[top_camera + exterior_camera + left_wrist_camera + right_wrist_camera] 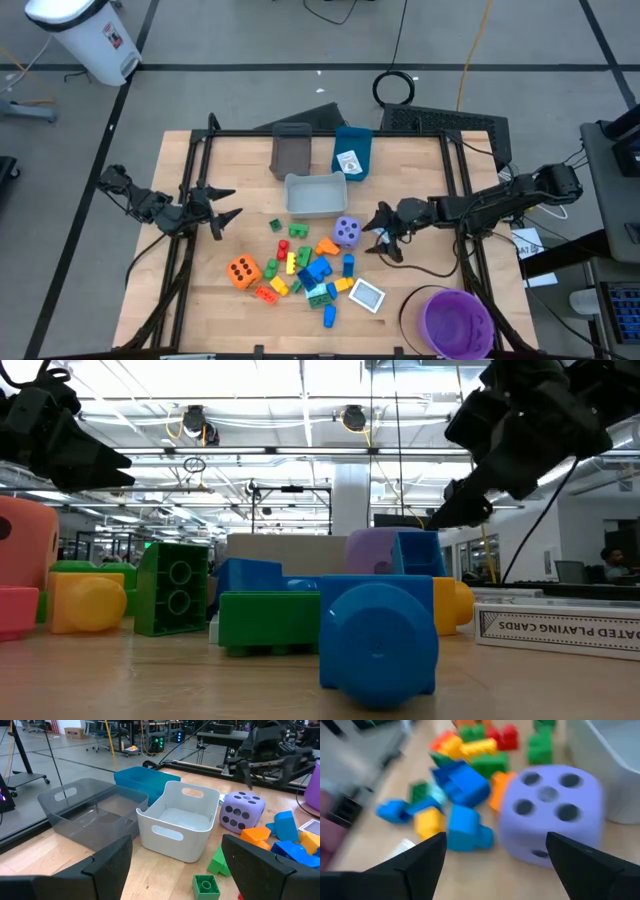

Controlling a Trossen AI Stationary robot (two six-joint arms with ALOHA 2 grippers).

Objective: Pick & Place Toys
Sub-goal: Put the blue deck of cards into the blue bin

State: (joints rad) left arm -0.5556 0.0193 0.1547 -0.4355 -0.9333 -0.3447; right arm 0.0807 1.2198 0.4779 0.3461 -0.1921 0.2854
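Blue brick [378, 643] up close hiding toys behind, purple die [550, 815] blurred, both grippers' fingers spread, empty.

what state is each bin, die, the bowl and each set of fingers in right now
dark grey bin: upright, empty
white bin: upright, empty
blue bin: upright, a card inside
purple bowl: upright, empty
purple die: on the table, not held
orange die: on the table, not held
left fingers: open, holding nothing
right fingers: open, beside the purple die
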